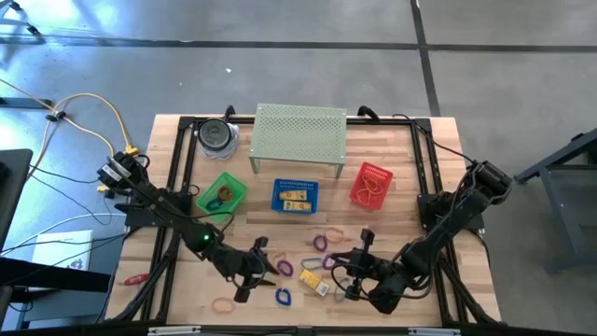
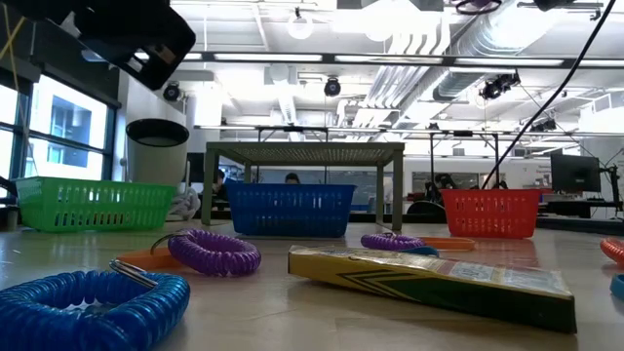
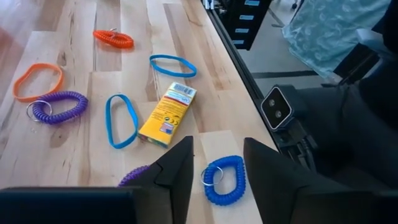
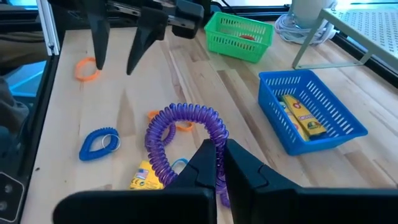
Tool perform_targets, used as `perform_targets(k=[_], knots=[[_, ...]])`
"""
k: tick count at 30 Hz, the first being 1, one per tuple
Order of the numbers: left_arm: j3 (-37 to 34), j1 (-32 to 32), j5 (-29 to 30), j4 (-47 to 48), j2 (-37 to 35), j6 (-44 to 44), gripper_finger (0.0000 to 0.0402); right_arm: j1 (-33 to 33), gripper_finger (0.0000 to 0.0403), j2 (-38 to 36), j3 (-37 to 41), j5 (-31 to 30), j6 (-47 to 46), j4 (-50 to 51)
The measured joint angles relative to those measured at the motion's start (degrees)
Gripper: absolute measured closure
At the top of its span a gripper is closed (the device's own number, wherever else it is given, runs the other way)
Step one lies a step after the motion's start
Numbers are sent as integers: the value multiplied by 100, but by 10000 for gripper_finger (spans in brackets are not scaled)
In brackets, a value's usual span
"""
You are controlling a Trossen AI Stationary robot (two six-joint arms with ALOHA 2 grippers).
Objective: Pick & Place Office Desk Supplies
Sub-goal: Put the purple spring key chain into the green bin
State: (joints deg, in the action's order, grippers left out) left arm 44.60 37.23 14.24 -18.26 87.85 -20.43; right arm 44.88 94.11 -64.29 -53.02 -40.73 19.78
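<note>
Sorting of desk supplies, two arms at work. The right gripper (image 4: 217, 163) is clamped on a purple coiled wrist loop (image 4: 180, 134), held clear of the tabletop near the table's front edge. The blue basket (image 4: 314, 118), which already holds yellow crayon boxes (image 4: 300, 119), lies ahead and to one side of the held loop; the green basket (image 4: 239, 34) lies farther off, beyond the left arm. Which basket suits the purple loop is a judgement; the green basket shows loop-like items in the high view.

The left gripper (image 3: 217, 165) hangs with its fingers apart well above the table near a blue coiled wrist loop (image 3: 224, 180), which lies flat off to their front-edge side, its long axis running roughly along the fingers' direction. A yellow crayon box (image 3: 166, 114) lies just beyond that loop.

The lower part of the purple loop is hidden behind the right fingers. The red basket (image 1: 371, 185) contents are thin orange bands. The metal mesh shelf (image 1: 299, 131) stands behind the blue basket.
</note>
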Motion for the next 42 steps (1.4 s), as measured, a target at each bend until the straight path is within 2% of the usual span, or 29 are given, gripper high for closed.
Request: perform_targets(k=[7,11,18,26,35,42], knots=[[0,0,2,-62,0,-22,217,0,399,-2,0,-1,73,-95],[0,-52,225,-419,0,3,210,-30,399,-2,0,-111,443,-431],[0,-322,409,-1678,199,102,210,-177,399,264,-4,-544,1430,-1615],[0,-543,389,-2186,640,-92,210,-269,399,920,-2,-695,2736,-3266],[0,-572,380,-3412,1112,-105,210,-456,399,1226,0,-493,2693,-3461],[0,-604,406,-3582,1137,-46,210,-496,399,1226,0,-392,2687,-3511]])
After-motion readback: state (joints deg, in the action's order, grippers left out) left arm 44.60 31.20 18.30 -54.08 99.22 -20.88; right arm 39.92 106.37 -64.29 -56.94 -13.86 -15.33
